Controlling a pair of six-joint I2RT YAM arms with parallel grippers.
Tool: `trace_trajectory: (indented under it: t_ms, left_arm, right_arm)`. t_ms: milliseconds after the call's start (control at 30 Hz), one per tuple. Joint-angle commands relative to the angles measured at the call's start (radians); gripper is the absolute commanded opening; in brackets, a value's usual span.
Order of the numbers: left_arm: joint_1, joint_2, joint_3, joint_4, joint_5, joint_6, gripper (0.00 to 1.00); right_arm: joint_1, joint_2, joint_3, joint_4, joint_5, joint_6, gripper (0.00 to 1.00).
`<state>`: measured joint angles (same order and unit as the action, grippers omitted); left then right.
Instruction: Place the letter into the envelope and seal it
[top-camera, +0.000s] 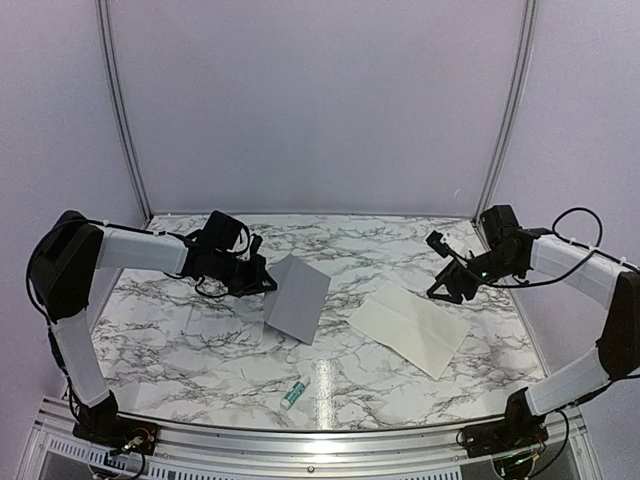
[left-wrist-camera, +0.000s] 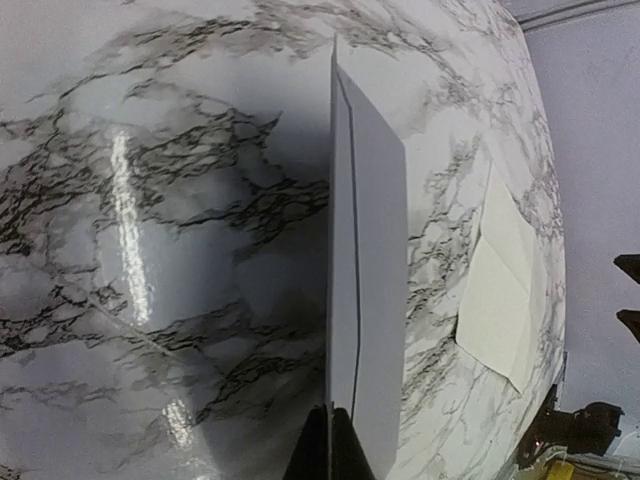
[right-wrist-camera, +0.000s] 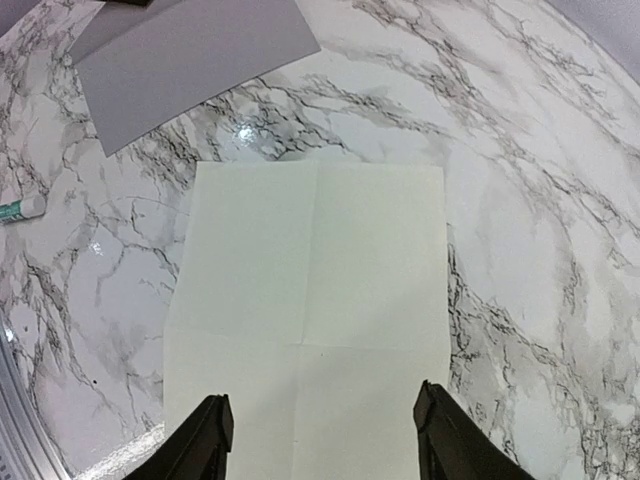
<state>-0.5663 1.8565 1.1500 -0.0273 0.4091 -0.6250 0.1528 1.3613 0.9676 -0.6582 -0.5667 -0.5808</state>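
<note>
The letter (right-wrist-camera: 310, 300) lies flat and unfolded on the table (right-wrist-camera: 540, 200) right beneath your right hand (right-wrist-camera: 322, 425). That hand is open: its two dark fingers (right-wrist-camera: 205, 445) stand wide apart above the sheet's near edge with nothing between them. In the top view your right hand (top-camera: 450, 272) hangs over the far right corner of the letter (top-camera: 410, 325), and it does not touch the paper. The sheet is off-white, crossed by fold creases, and sits on the right half of the table (top-camera: 160, 320).

Your left hand (top-camera: 255, 277) is closed on the envelope (top-camera: 297, 297), pinching it at one edge. You hold the envelope up at a tilt, its plain grey face turned toward the middle of the table; whether its lower edge rests on the marble I cannot tell. From your left wrist you see the envelope (left-wrist-camera: 372, 300) nearly edge-on, rising from the pinched fingertips (left-wrist-camera: 335, 455), with the letter (left-wrist-camera: 497, 300) well apart beyond it.

A small green-and-white tube (top-camera: 295, 393) lies on the table near the front rail, between the two arms and in front of the envelope.
</note>
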Motion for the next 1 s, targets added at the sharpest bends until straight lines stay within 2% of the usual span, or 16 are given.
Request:
trace_trajectory:
  t_ms: [0, 67, 133, 267, 333, 533, 633, 667, 700, 733, 833, 967]
  left_arm:
    - [0.0, -0.017, -0.083, 0.17, -0.118, -0.186, 0.03]
    - [0.0, 0.002, -0.088, 0.173, -0.118, -0.2, 0.2]
    - [0.0, -0.002, -0.089, 0.144, -0.147, -0.196, 0.33]
    - [-0.012, -0.124, -0.121, 0.066, -0.376, -0.12, 0.52]
    - [-0.037, -0.186, -0.127, 0.049, -0.445, -0.061, 0.55]
    - [-0.212, -0.241, -0.124, 0.117, -0.47, 0.091, 0.59]
    - [-0.281, -0.216, -0.126, 0.186, -0.47, 0.082, 0.61]
    - [-0.298, -0.202, -0.129, 0.21, -0.469, 0.069, 0.63]
    - [-0.31, -0.186, -0.124, 0.224, -0.469, 0.054, 0.64]
    - [-0.321, -0.151, -0.111, 0.225, -0.472, 0.047, 0.65]
    - [-0.337, -0.081, -0.07, 0.227, -0.475, 0.007, 0.65]
    - [-0.351, -0.015, -0.024, 0.246, -0.466, -0.037, 0.65]
  right_arm:
    - [-0.007, 0.006, -0.013, 0.064, 0.103, 0.009, 0.59]
    - [-0.007, 0.019, -0.027, 0.07, 0.125, 0.002, 0.61]
    - [-0.007, 0.017, -0.046, 0.082, 0.16, -0.004, 0.61]
    - [-0.008, 0.005, -0.076, 0.092, 0.264, -0.012, 0.62]
    - [-0.007, -0.003, -0.084, 0.078, 0.262, -0.025, 0.62]
    - [0.01, -0.035, -0.113, 0.076, 0.231, -0.052, 0.67]
    - [0.062, -0.047, -0.141, 0.088, 0.258, -0.056, 0.78]
    - [0.093, -0.053, -0.15, 0.093, 0.275, -0.048, 0.83]
    - [0.134, -0.061, -0.161, 0.102, 0.301, -0.034, 0.94]
    - [0.179, -0.068, -0.17, 0.115, 0.336, -0.019, 0.98]
    - [0.304, -0.077, -0.18, 0.138, 0.419, -0.001, 0.99]
    - [0.388, -0.061, -0.18, 0.144, 0.504, -0.015, 0.98]
